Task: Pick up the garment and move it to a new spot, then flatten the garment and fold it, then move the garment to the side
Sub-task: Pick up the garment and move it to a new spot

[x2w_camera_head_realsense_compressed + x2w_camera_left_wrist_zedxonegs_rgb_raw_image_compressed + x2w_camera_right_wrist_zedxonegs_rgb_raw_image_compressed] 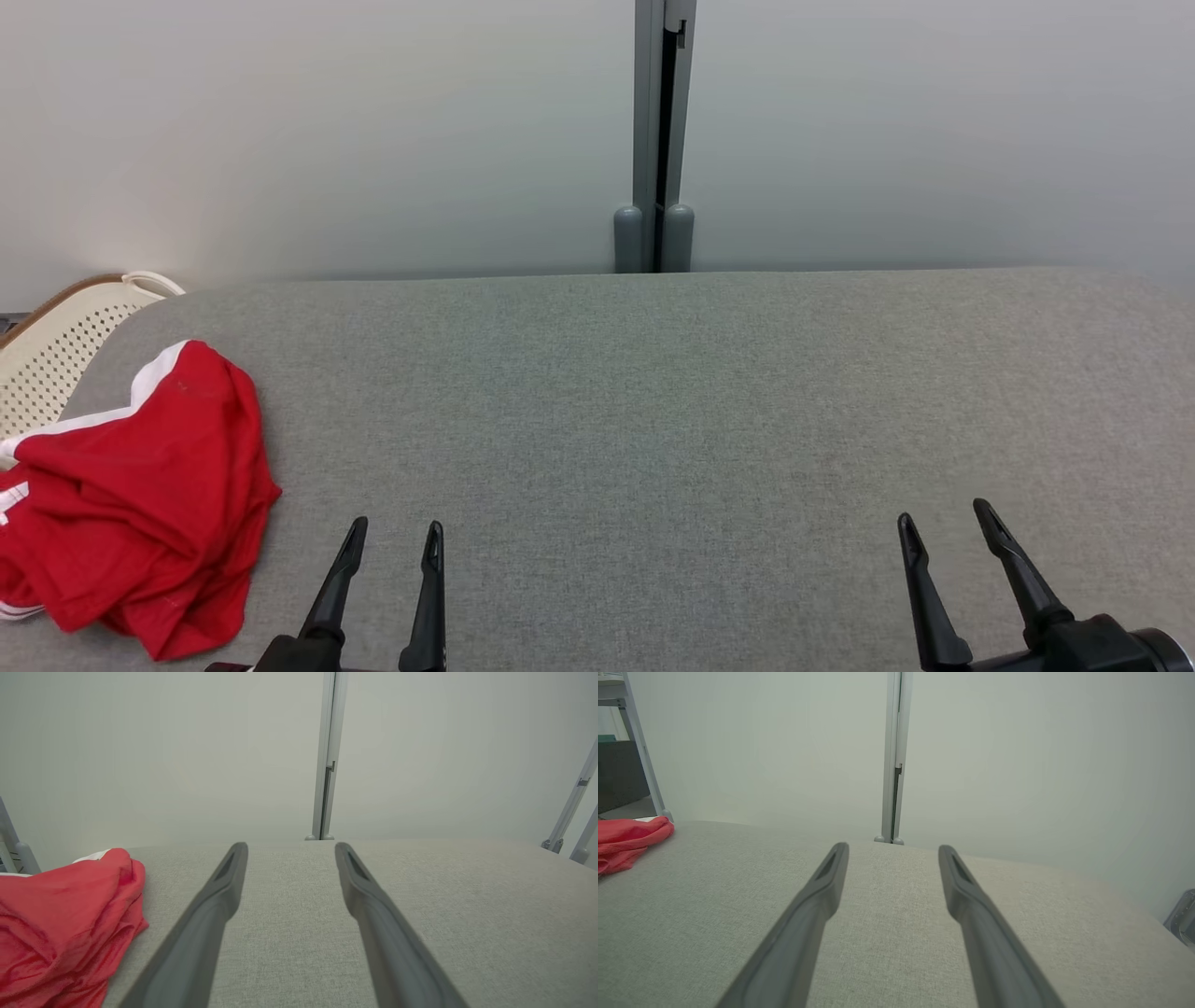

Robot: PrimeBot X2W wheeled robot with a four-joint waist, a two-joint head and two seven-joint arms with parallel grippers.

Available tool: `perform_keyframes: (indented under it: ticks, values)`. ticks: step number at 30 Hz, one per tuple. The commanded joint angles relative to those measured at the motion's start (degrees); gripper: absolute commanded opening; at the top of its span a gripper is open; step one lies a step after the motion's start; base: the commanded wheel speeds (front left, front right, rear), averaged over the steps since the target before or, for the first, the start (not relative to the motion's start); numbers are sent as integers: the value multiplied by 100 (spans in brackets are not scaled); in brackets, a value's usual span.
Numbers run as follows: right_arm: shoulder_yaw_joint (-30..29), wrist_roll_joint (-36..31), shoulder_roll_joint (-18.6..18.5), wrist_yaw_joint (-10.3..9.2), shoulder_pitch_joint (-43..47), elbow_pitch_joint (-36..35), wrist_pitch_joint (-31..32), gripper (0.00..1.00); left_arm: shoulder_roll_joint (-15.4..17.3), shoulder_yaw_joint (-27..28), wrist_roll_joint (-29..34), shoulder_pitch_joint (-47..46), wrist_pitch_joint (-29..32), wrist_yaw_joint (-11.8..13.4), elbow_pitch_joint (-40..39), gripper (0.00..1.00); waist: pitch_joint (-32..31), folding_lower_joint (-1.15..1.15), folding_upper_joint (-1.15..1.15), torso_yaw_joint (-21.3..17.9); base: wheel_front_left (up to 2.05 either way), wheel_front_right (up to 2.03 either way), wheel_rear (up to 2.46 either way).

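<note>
The garment (pixel 140 504) is red with white trim and lies crumpled at the left edge of the grey fabric-covered table (pixel 653 420). In the left wrist view the garment (pixel 60 924) bunches at the lower left, and in the right wrist view the garment (pixel 626 842) sits far to the left. My left gripper (pixel 397 537) hovers open near the front edge, just right of the garment and not touching it, with nothing between its fingers. Far to the right, my right gripper (pixel 943 518) also stands open and empty. The same open fingers show for the left gripper (pixel 289 851) and the right gripper (pixel 893 851).
A cream perforated basket (pixel 56 345) stands beyond the table's left end, behind the garment. A pale wall with a grey vertical post (pixel 658 140) rises right behind the table's far edge. Grey frame legs (pixel 572 807) stand off the table's right end.
</note>
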Motion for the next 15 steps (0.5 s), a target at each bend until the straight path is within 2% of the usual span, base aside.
perform_keyframes:
  ticks: [1, 6, 15]
  values:
    - [12, -29, 1, 0, 71, -7, -33, 100, 12, -4, 14, 0, -29, 33, -13, 100, 6, 0, 0, 36, 0, 0, 0]
    - [41, -18, 1, 0, 109, -14, -33, 100, 11, 2, 5, 12, -29, 110, -39, 100, 8, 0, 0, 260, 0, 0, 0]
    - [122, 32, -1, 0, 194, -17, -32, 100, 10, 45, 8, 72, -29, 189, -52, 100, -16, 0, 0, 915, 0, 0, 0]
